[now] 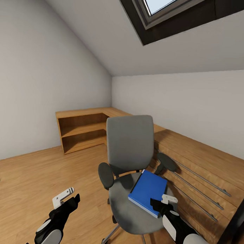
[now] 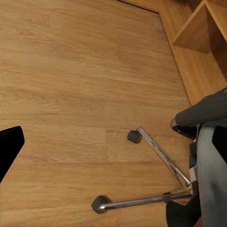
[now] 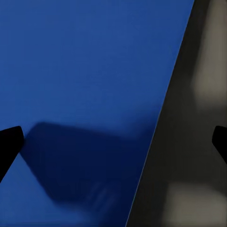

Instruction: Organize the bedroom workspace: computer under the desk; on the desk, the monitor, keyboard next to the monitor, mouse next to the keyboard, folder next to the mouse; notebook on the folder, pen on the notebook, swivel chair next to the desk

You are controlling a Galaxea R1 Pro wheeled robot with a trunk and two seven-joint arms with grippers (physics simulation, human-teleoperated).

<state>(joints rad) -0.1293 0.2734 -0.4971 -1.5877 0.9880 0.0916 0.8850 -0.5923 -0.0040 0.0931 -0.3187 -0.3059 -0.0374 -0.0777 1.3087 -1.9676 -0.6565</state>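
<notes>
The swivel chair (image 1: 130, 147) stands in front of me with its grey back upright and the bright blue folder (image 1: 147, 191) lying flat on its seat. My right gripper (image 1: 162, 202) hovers open just over the folder's near edge. In the right wrist view the folder (image 3: 85, 85) and the grey seat (image 3: 189, 142) lie below the right gripper (image 3: 113, 142), whose fingertips (image 3: 9, 144) are spread wide across that edge. My left gripper (image 1: 68, 198) hangs open over the wood floor, left of the chair. The left wrist view looks down on the chair's chrome base (image 2: 156, 170).
A light wooden dresser (image 1: 205, 163) with long bar handles runs along the right wall, close behind the chair. An open wooden shelf unit (image 1: 83, 131) fills the far corner. A dark edge (image 1: 234, 224) cuts in at lower right. Bare floor (image 1: 32, 182) spreads to the left.
</notes>
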